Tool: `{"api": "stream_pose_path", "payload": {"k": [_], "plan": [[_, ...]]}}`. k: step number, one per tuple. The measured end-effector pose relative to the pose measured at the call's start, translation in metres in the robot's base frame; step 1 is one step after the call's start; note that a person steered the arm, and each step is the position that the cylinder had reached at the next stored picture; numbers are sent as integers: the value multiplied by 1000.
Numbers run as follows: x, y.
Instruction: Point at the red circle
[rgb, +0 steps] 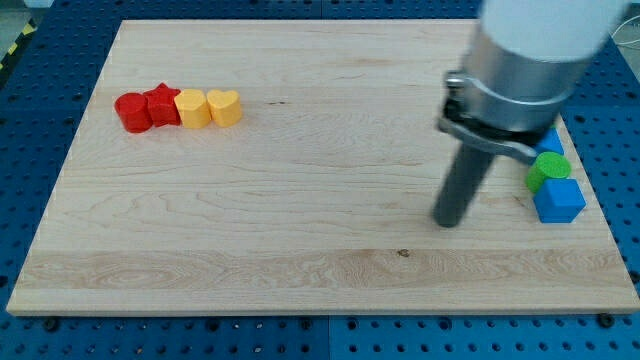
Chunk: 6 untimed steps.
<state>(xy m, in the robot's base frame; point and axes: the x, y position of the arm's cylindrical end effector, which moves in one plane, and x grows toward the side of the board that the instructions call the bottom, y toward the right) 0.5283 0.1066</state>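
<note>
The red circle (131, 112) lies at the view's upper left, at the left end of a touching row. To its right stand a red star (161, 104), a yellow hexagon-like block (192, 108) and a yellow heart (225, 106). My tip (449, 222) rests on the wooden board (300, 220) at the view's right, far from the red circle, which is well to its left and a little higher. The rod rises from the tip into the large grey arm body (525, 60).
A green round block (548, 170) and a blue block (558, 200) sit right of my tip near the board's right edge. Another blue block (553, 142) is partly hidden behind the arm. Blue perforated table surrounds the board.
</note>
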Motion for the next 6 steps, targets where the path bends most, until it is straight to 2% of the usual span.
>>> {"api": "stream_pose_path", "payload": {"k": [3,5,6], "plan": [[-49,-189],[-57,-301],[-78,-358]]}}
